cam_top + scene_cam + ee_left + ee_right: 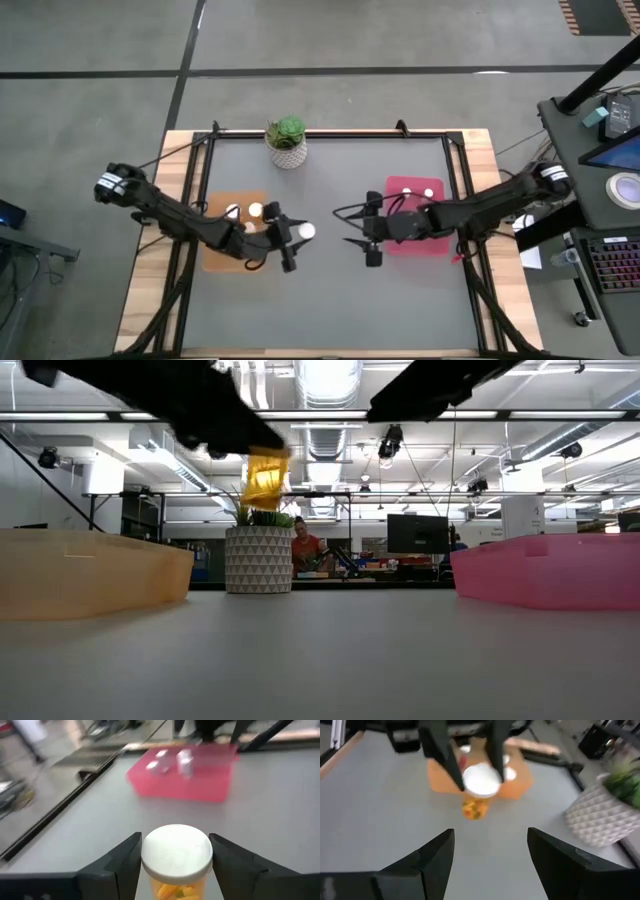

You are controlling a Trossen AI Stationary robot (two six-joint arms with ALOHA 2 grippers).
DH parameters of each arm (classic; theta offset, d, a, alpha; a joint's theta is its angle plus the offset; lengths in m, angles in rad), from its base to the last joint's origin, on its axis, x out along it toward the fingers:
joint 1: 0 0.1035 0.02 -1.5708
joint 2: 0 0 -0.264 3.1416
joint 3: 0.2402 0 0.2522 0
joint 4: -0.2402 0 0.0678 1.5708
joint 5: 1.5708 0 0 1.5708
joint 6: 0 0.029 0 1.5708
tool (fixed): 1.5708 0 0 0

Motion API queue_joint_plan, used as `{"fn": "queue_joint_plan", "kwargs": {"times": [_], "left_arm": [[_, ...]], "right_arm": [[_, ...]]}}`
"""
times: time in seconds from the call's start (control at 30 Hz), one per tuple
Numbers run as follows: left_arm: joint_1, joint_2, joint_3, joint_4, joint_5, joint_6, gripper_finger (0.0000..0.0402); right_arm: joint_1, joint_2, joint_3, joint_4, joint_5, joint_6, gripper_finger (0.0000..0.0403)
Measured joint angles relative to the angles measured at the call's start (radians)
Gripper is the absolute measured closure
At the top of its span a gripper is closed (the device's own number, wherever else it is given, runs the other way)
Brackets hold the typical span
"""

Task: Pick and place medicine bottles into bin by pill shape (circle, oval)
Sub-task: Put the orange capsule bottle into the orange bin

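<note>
My left gripper is shut on a medicine bottle with a white cap and an orange body, and holds it high above the table's middle. My right gripper is open and empty, just left of the pink bin, facing the bottle. The orange bin holds three white-capped bottles. The pink bin holds several bottles, which also show in the left wrist view. My left gripper pinches the bottle between its two fingers at its cap end, one finger on either side. The fingers slant down from the table's left side. The bottle is lifted clear, tilted, its orange body hanging below the cap.
A potted green plant in a white patterned pot stands at the table's far edge, left of the middle. The orange bin sits left and the pink bin right, with grey table between them.
</note>
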Motion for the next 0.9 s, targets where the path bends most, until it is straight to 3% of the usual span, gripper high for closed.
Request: {"fn": "queue_joint_plan", "kwargs": {"times": [0.2,0.3,0.57,0.7,0.9], "left_arm": [[-0.123,-0.096,-0.001,-0.197,-0.249,-0.181,0.0210],[-0.190,-0.137,0.000,-0.286,-0.311,-0.257,0.0210],[-0.314,-0.200,0.000,-0.520,-0.348,-0.473,0.0210],[-0.325,-0.216,0.000,-0.587,-0.352,-0.482,0.0210],[-0.325,-0.285,0.000,-0.672,-0.332,-0.490,0.0210]], "right_arm": [[-0.019,-0.056,-0.014,0.001,0.000,-0.066,0.0162],[-0.023,-0.055,-0.029,0.003,0.000,-0.082,0.0163],[-0.069,-0.047,-0.107,0.144,-0.039,-0.146,0.0165],[-0.092,-0.047,-0.153,0.223,-0.117,-0.126,0.0164],[-0.093,-0.053,-0.232,0.294,-0.124,-0.086,0.0166]]}}
